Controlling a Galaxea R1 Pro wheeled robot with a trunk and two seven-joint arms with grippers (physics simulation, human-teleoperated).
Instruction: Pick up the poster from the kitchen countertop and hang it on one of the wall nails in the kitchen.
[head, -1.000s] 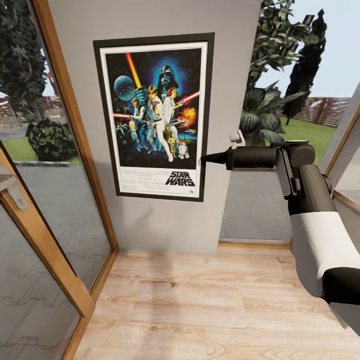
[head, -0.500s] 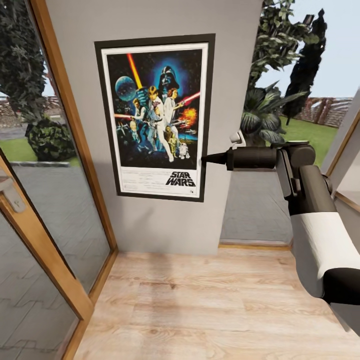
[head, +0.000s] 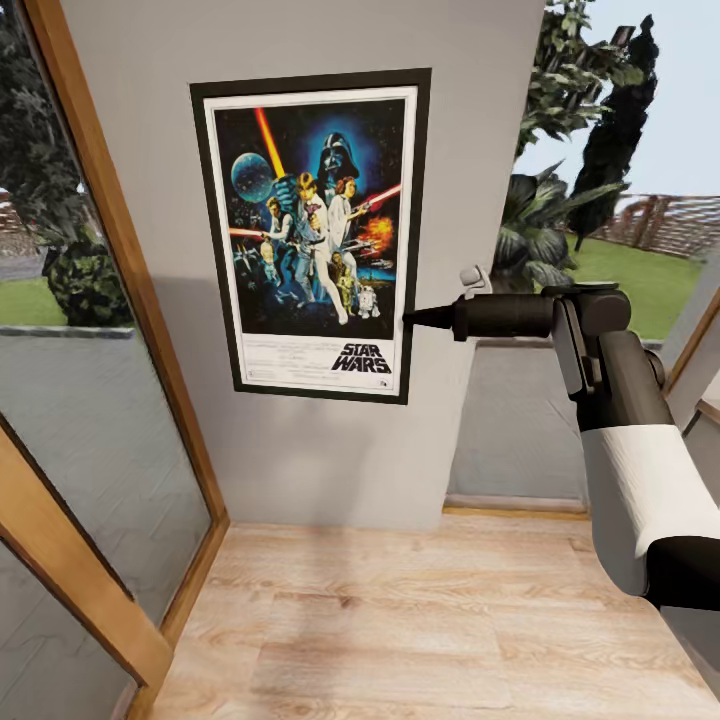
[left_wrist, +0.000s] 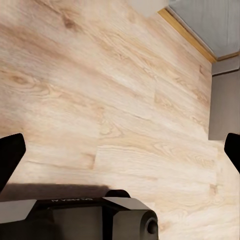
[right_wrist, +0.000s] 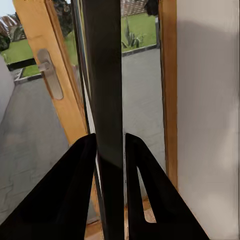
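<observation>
Poster (head: 312, 235) held in front of wall (head: 330, 460), glass door (head: 90, 400) beside.

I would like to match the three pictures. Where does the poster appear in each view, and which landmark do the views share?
Head view: the poster is held in front of the grey wall, upper centre; the right gripper pinches its right edge.
Left wrist view: the poster is not in it; the wooden floor lies below the open left gripper.
Right wrist view: the poster's dark edge runs between the fingers, seen edge-on.
Shared landmark: the grey wall, and the wooden door frame.
</observation>
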